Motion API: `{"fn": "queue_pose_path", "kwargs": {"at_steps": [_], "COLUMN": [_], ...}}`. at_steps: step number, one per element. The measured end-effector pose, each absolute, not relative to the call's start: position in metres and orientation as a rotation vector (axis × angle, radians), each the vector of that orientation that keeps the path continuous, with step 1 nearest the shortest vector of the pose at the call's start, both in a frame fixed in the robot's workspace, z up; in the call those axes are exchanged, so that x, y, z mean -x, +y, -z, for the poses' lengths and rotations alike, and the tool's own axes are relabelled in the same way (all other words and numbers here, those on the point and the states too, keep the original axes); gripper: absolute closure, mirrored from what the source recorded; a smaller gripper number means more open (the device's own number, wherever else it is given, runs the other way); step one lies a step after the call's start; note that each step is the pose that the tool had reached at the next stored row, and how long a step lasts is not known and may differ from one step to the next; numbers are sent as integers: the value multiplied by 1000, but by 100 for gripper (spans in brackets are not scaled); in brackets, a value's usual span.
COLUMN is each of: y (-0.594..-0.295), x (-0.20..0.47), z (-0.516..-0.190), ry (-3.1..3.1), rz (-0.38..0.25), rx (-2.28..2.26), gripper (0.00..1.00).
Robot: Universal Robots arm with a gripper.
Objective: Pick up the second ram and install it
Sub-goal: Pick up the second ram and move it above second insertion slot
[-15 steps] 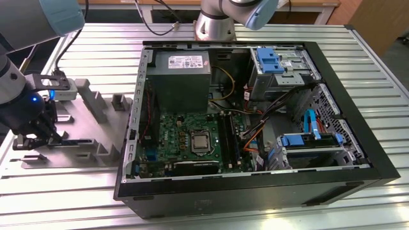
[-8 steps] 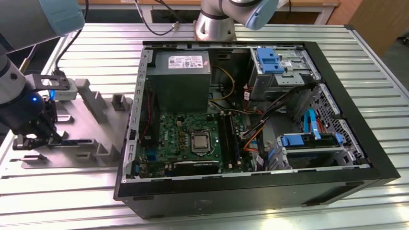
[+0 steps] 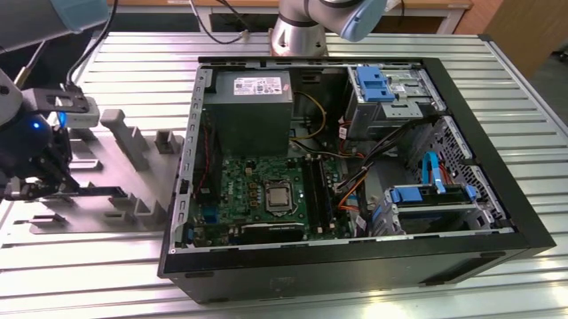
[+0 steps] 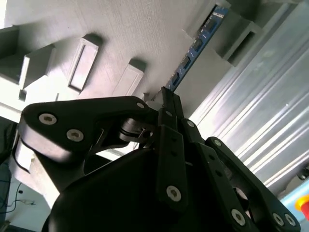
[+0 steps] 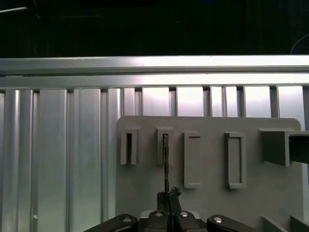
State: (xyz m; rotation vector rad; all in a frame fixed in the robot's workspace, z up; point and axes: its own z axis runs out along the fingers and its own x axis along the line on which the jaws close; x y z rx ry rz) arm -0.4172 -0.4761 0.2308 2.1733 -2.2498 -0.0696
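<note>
Grey rack (image 5: 207,203) on the counter (image 5: 58,159): tool (image 4: 166,96) clamped on the second ram (image 4: 195,48). Pickup step, likely; freeing needs a straight lift.

I see my gripper (image 4: 166,96) pinched on one end of the second ram (image 4: 195,46) — its far end between blocks of the grey holder (image 4: 236,29).

One ram (image 4: 197,44), one claw (image 4: 166,99), one grey holder (image 3: 98,218), one open computer case (image 3: 525,226), one power supply (image 3: 253,103), one table (image 3: 533,86).
</note>
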Motion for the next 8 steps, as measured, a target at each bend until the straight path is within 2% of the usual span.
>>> {"fn": "queue_pose_path", "kwargs": {"at_steps": [8], "y": [-476], "x": [417], "z": [-265], "ry": [-2250], "rz": [70], "rx": [-2174], "gripper": [88]}}
